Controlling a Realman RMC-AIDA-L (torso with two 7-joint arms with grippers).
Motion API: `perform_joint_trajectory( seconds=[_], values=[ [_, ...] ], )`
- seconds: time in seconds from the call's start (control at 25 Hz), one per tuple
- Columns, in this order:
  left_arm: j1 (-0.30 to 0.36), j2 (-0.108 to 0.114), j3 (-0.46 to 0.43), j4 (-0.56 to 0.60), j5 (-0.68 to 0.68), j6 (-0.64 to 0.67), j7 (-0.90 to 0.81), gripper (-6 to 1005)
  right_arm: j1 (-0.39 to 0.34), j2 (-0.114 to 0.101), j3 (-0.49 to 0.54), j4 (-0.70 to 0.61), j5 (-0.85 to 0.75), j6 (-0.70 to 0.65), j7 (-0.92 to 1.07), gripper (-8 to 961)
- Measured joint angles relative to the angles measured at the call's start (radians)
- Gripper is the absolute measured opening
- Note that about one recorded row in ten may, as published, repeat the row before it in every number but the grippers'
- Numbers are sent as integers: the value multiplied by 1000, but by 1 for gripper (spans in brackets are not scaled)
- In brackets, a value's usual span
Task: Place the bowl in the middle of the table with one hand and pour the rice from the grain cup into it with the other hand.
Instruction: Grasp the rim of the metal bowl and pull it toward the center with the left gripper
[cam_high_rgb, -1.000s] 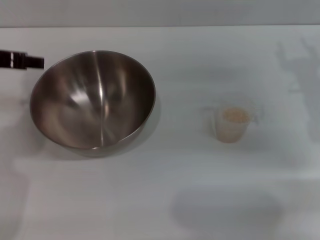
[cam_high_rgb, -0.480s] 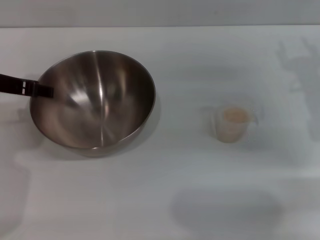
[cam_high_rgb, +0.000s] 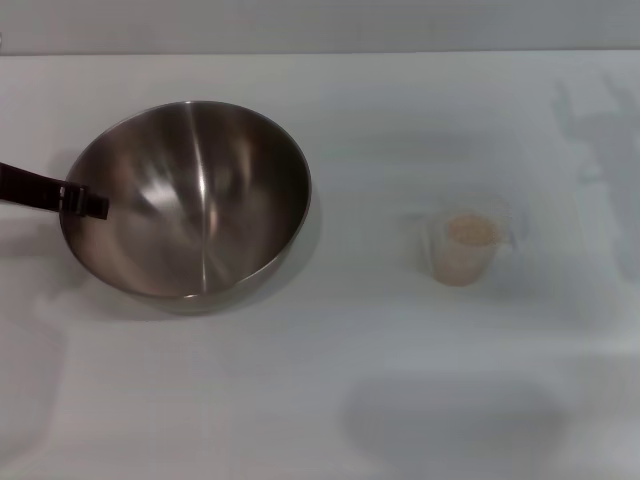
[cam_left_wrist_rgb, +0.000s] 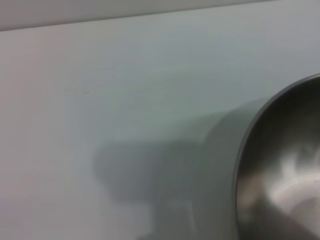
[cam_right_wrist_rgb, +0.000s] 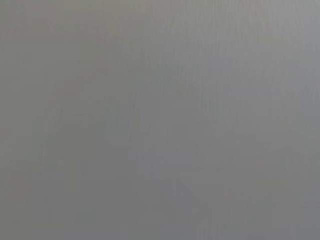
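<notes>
A: Bowl (cam_high_rgb: 186, 198) first. Is the left gripper (cam_high_rgb: 95, 203) holding it?

B: Can't tell. Only one dark finger (cam_high_rgb: 50, 192) shows in the head view. It comes in from the left edge, and its tip is just past the bowl's left rim, over the inside. Open or shut? Mostly open, and closing. Touching the rim or just over it? Can't tell that.

A: What about the left wrist view?

B: No fingers there. Just the bowl's rim (cam_left_wrist_rgb: 245, 150) curving in at one side, w/ the shiny inside next to it. A soft gray shadow lies on the table (cam_left_wrist_rgb: 125, 75) beside the bowl.

A: OK, where's the bowl sitting?

B: On the white table (cam_high_rgb: 350, 380), on the robot's left side, not in the middle. It's big, round and shiny. Nothing in it.

A: And the cup (cam_high_rgb: 466, 248)?

B: Well apart from the bowl, on the right side. It's small and see-through, standing up straight. The rice (cam_high_rgb: 470, 231) is inside, pale and grainy, up near the top.

A: Right gripper?

B: Not in the head view at all. The right wrist view is only flat gray, so nothing to tell from it. There are faint shadows on the table at the far right.

A: Anything else on the table?

B: A dim gray patch low down, near the front edge, approx. below the cup.
</notes>
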Motion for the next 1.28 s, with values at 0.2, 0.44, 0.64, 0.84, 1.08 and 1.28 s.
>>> perform_joint_trajectory(
  seconds=[0.2,0.44,0.64,0.84,1.08,1.28],
  values=[
    [-3,0,1,1,-1,-2,13,535,1,0,0,-1,0,0,0,637],
    [-12,0,-2,4,-7,-5,16,359,1,0,10,-1,0,2,0,637],
    [-23,0,-3,7,-7,-21,18,173,1,0,11,-1,0,2,0,637],
    [-30,0,-14,16,-14,-24,19,75,1,0,11,-1,0,2,0,638],
    [-39,0,-78,9,-87,-24,29,70,-2,0,11,-5,0,2,0,637],
    [-54,0,-107,-27,-149,-25,48,53,-6,0,11,-7,0,2,0,638]
  ],
)
